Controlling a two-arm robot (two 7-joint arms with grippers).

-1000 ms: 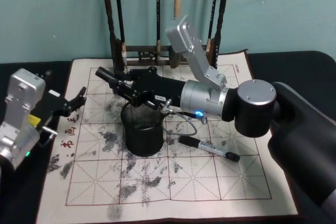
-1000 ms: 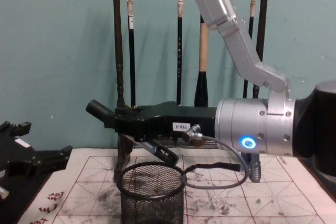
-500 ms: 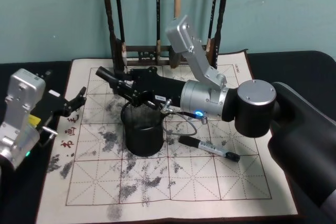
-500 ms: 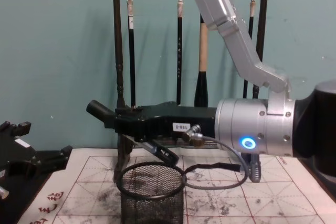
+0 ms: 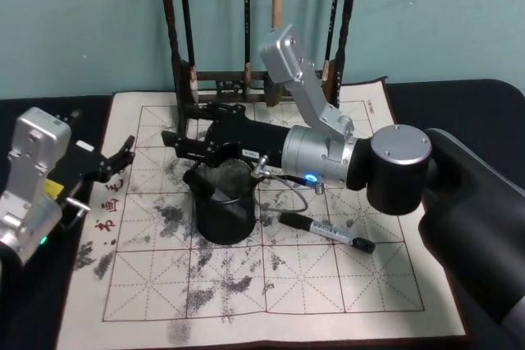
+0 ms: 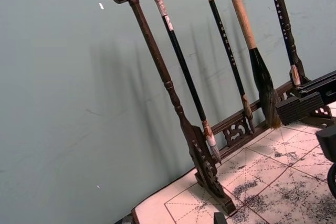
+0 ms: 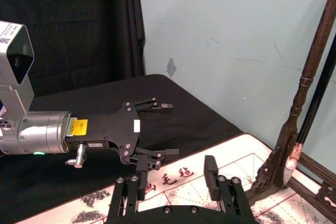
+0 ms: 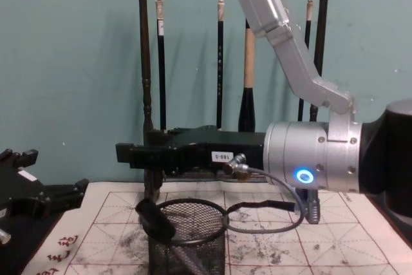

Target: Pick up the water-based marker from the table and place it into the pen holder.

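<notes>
The water-based marker [image 8: 156, 219] leans inside the black mesh pen holder [image 8: 187, 249], its black cap poking over the rim on the left side. My right gripper [image 8: 124, 154] hovers just above the holder [image 5: 223, 211], open, with nothing between its fingers [image 7: 211, 174]. In the head view the right gripper [image 5: 182, 149] reaches leftward over the holder's far rim. A second marker [image 5: 326, 232], dark with a printed label, lies on the mat to the right of the holder. My left gripper [image 5: 123, 154] rests open at the mat's left edge, also seen as the left gripper [image 7: 167, 130].
The tall dark wooden brush rack [image 5: 246, 79] with hanging brushes stands at the back of the cream gridded mat [image 5: 328, 284], close behind the right gripper. A loop of cable [image 5: 283, 190] hangs from the right wrist near the holder. Black table surface surrounds the mat.
The right gripper opened and let go of the marker, which dropped from its fingers into the pen holder. The left arm has not moved.
</notes>
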